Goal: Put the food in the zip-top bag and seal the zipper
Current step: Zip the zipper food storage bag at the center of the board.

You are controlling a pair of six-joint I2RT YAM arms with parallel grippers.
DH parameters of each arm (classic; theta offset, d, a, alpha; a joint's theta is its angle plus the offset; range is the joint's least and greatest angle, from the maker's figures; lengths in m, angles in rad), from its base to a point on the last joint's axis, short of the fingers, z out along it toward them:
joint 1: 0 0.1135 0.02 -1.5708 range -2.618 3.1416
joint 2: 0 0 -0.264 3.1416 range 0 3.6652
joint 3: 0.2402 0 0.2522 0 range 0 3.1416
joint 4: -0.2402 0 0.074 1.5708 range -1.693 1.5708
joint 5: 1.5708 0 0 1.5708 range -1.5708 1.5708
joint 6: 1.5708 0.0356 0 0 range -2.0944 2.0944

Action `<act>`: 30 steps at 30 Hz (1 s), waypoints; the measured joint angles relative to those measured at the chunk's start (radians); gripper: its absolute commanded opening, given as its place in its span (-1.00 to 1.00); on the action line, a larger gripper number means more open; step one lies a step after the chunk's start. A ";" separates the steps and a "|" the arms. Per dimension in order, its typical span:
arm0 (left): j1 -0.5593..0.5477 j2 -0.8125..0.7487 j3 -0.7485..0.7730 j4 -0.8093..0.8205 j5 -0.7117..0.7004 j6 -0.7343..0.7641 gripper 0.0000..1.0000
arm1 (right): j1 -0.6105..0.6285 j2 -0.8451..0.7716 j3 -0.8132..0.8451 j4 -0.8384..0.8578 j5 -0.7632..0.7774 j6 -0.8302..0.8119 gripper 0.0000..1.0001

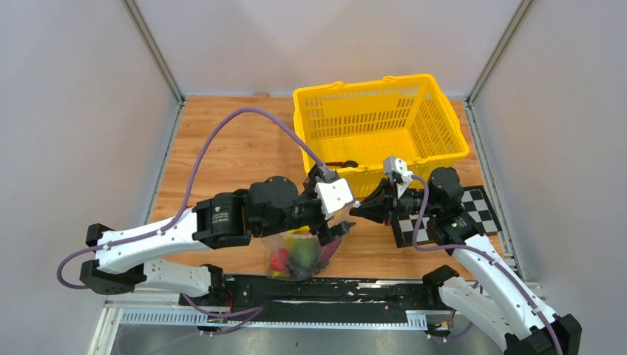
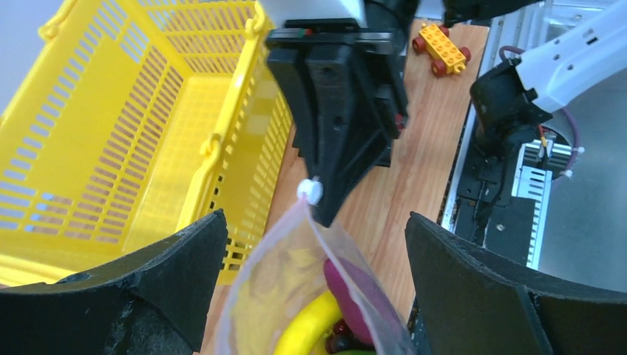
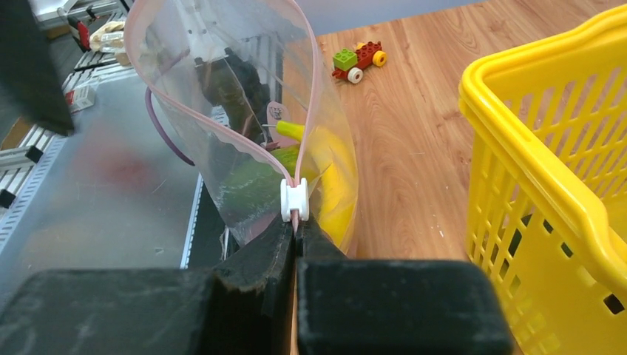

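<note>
Left claw (image 2: 314, 228) is spread wide here, one black finger in each bottom corner, with the zip-top bag (image 2: 285, 296) in the gap between them. The right claw (image 2: 325, 208) comes down from the top and pinches the bag's edge right by the small white tab (image 2: 310, 191). Through the plastic there's a yellow banana (image 2: 310, 334) and a dark purple piece (image 2: 358, 285). Yellow basket (image 2: 111, 133) on the left, and a little toy car (image 2: 442, 48) way back on the wooden desk (image 2: 418, 163).
</note>
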 measured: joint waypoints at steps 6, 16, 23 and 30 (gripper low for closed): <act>0.183 0.015 0.002 0.038 0.238 -0.008 0.62 | 0.015 -0.029 0.000 -0.013 -0.019 -0.026 -1.00; 0.221 0.143 0.064 0.008 0.526 0.027 0.19 | 0.025 -0.020 0.000 -0.021 -0.020 -0.042 -1.00; 0.222 0.193 0.076 -0.041 0.526 0.043 0.11 | 0.026 -0.021 0.000 -0.032 -0.020 -0.051 -1.00; 0.227 0.193 0.076 -0.046 0.478 0.046 0.12 | 0.026 -0.029 0.000 -0.049 -0.021 -0.062 -1.00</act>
